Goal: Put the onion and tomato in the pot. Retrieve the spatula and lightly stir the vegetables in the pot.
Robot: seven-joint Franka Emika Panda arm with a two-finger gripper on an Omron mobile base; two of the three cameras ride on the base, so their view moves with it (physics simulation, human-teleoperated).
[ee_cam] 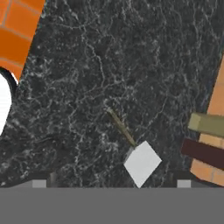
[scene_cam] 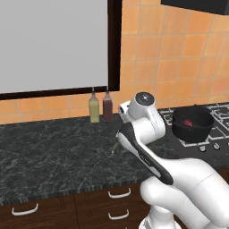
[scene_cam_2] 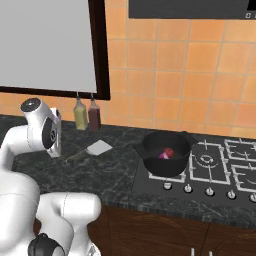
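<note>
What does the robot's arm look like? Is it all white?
Mostly white. The arm has smooth, rounded, chunky segments with dark bands at the joints and a round grey cap on one joint. A dark strip runs along one segment. No cables can be seen.

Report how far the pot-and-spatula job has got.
Done, as far as shows: the tomato sits in the pot on the stove, with something pinkish beside it that I can't identify. In hand: the open gripper hovers above the spatula, which lies flat on the counter, not yet grasped. Left: pick it up and stir.
</note>
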